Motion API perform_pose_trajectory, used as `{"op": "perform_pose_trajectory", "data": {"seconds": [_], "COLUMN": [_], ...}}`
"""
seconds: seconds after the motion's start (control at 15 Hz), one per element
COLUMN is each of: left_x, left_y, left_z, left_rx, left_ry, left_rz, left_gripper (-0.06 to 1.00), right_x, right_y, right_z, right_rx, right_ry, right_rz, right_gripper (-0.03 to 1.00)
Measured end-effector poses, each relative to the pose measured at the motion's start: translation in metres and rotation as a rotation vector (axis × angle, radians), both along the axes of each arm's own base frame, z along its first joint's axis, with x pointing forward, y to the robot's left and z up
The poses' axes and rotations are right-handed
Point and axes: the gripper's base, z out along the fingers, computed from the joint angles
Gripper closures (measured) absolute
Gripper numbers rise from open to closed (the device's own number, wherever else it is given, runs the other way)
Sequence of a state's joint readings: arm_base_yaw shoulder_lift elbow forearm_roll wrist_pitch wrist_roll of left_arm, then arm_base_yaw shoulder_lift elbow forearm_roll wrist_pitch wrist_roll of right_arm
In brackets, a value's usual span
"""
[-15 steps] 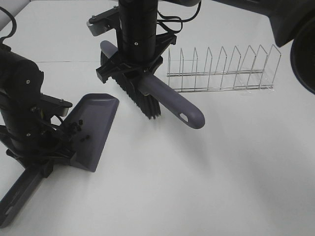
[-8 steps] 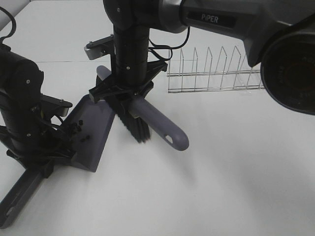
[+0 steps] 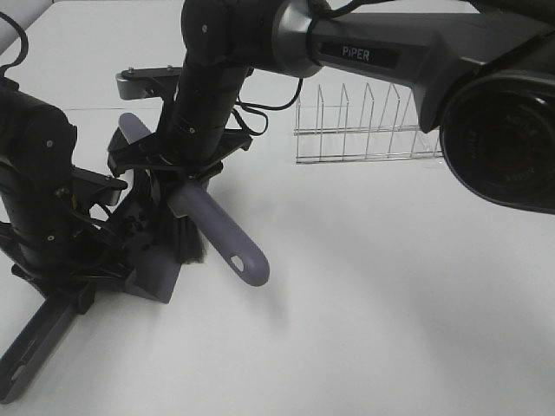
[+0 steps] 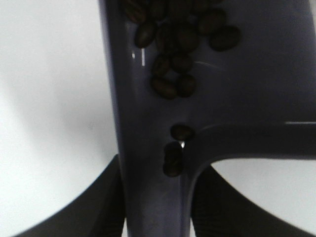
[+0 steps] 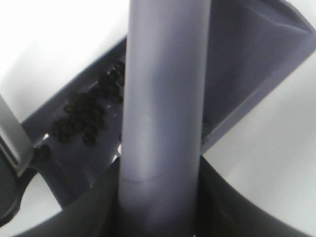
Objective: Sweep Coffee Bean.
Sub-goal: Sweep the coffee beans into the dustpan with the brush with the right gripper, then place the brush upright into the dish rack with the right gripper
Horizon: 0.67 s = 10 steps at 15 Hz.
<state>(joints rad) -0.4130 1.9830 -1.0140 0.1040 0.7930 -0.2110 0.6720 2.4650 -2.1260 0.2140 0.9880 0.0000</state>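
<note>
The grey dustpan [image 3: 153, 270] lies at the left of the table, and my left gripper [image 3: 80, 290] is shut on its handle [image 3: 35, 342]. Coffee beans [image 4: 177, 39] lie clustered inside the dustpan [image 4: 266, 74], with a few near the handle's root. My right gripper [image 3: 178, 169] has reached across to the left and is shut on the brush's grey handle [image 3: 227, 247]. Its black bristles [image 3: 186, 241] stand over the pan's open edge. The right wrist view shows the handle [image 5: 163, 98] crossing above the beans [image 5: 86, 118] in the dustpan [image 5: 256, 49]. In the high view my left gripper hides some of the beans.
A wire dish rack [image 3: 364, 130] stands at the back, right of the brush. The right arm's dark body [image 3: 503, 121] fills the upper right of the high view. The white table [image 3: 390, 303] spreads out to the right of the pan.
My right arm has carried the brush left and nearer, from beside the rack to over the dustpan's mouth. The left arm and the dustpan have stayed put.
</note>
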Motion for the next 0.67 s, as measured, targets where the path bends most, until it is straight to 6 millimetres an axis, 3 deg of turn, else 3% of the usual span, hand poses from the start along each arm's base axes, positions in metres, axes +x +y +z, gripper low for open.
{"op": "perform_pose_trajectory", "data": {"seconds": [0.27,0.67], "left_x": [0.0,0.0], "left_y": [0.0,0.0], "left_z": [0.0,0.0], "left_rx": [0.0,0.0], "left_ry": [0.001,0.001], "left_rz": [0.0,0.0], "left_gripper": [0.61,0.61], "right_x": [0.006,0.005], "right_y": [0.004,-0.006], "right_z": [0.011,0.1], "right_rx": [0.056,0.124], "right_ry": [-0.103,-0.347], "right_rz": [0.037,0.046], "right_gripper": [0.6,0.6]}}
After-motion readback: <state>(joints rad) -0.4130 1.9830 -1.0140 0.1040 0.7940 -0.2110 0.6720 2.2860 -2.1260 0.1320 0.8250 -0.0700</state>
